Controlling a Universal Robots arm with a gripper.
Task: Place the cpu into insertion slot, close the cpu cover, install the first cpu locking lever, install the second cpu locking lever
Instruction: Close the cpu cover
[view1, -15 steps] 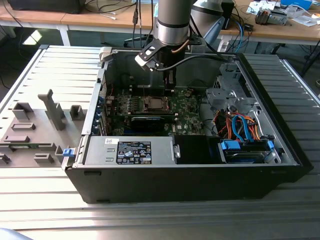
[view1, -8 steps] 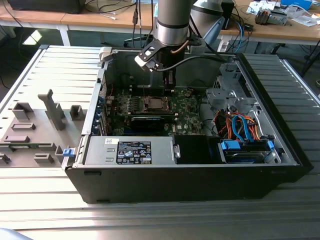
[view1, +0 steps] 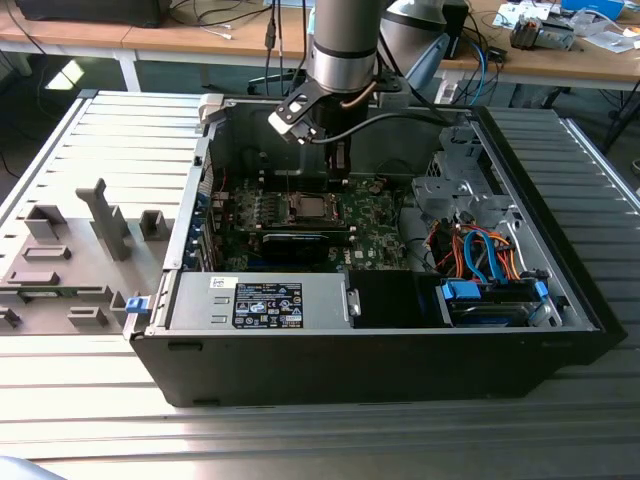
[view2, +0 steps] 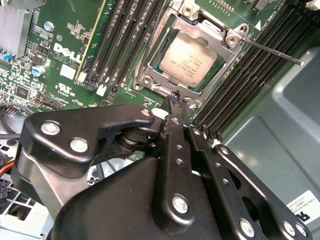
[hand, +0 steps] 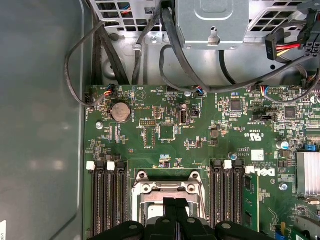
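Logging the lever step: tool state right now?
Tool: shut, tips by the cpu cover edge; nothing seen held.

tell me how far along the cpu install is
Done: the cpu sits in the insertion slot with the cpu cover lying flat around it. In hand: the end effector tip is at the slot's edge. Left: one locking lever juts out free over the memory slots, unlatched.

An open black computer case lies on a ribbed metal table, its green motherboard exposed. A grey power supply sits along its near wall, with orange and blue cables bunched at the exterior view's right. A coin battery sits on the board.
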